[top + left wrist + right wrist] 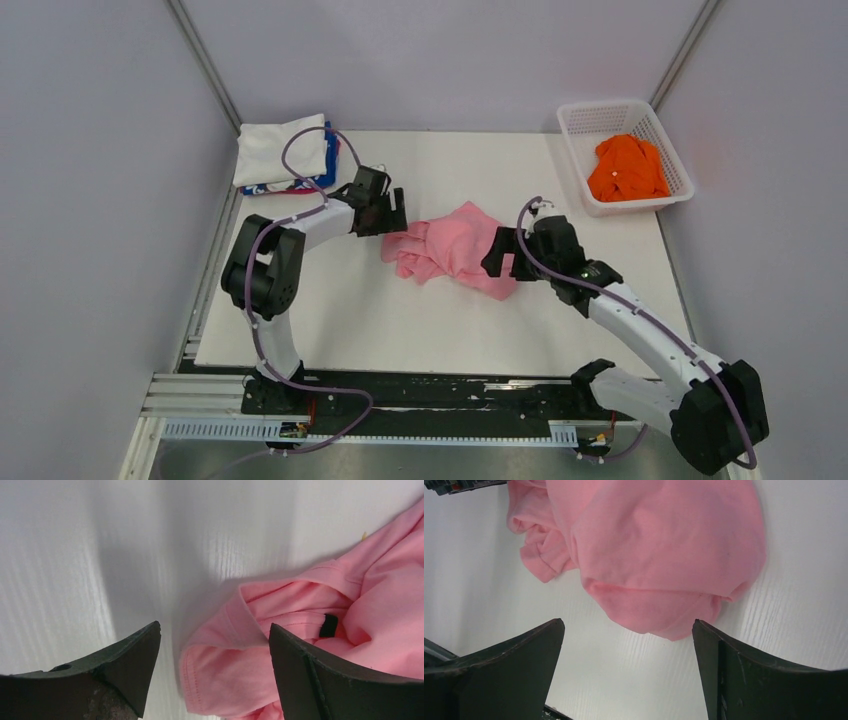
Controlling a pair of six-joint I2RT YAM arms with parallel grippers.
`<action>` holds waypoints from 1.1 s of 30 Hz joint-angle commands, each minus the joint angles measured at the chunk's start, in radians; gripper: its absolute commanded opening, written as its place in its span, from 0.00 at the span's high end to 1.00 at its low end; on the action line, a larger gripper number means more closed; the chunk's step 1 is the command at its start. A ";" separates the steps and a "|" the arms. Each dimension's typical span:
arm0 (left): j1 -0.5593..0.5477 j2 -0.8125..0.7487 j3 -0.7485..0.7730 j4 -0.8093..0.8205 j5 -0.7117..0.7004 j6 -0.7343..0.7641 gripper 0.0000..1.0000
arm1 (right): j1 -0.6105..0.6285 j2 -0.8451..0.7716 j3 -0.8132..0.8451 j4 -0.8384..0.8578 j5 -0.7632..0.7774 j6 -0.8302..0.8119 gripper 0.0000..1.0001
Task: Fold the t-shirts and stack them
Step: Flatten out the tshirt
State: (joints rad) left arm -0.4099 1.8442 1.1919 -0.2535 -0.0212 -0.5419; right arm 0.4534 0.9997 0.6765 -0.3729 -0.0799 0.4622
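The crumpled light pink cloth t-shirt [452, 250] lies mid white table [330, 320], unfolded (one heap). Left fingers [125, 665] and right fingers [514, 665] stand apart, empty, at its left and right edges. Risk: pinching several layers would drag the heap, not spread it.

White table [330, 325]; pale grey booth walls [90, 200]; metal corner posts [205, 60]; soft even light.
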 commanded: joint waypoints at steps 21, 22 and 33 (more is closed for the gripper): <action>0.003 -0.103 -0.190 0.190 0.174 -0.072 1.00 | 0.449 0.348 0.140 0.147 0.385 -0.151 0.17; 0.003 -0.122 -0.217 0.190 0.165 -0.078 1.00 | 0.454 0.368 0.150 0.153 0.384 -0.152 0.21; 0.003 -0.314 -0.355 0.217 0.122 -0.095 1.00 | 0.462 0.573 0.247 0.124 0.561 -0.029 0.48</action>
State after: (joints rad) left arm -0.4053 1.5837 0.8570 -0.0696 0.1291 -0.6243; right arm 0.9142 1.5532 0.8768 -0.2665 0.3702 0.3618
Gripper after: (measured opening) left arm 0.019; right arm 0.563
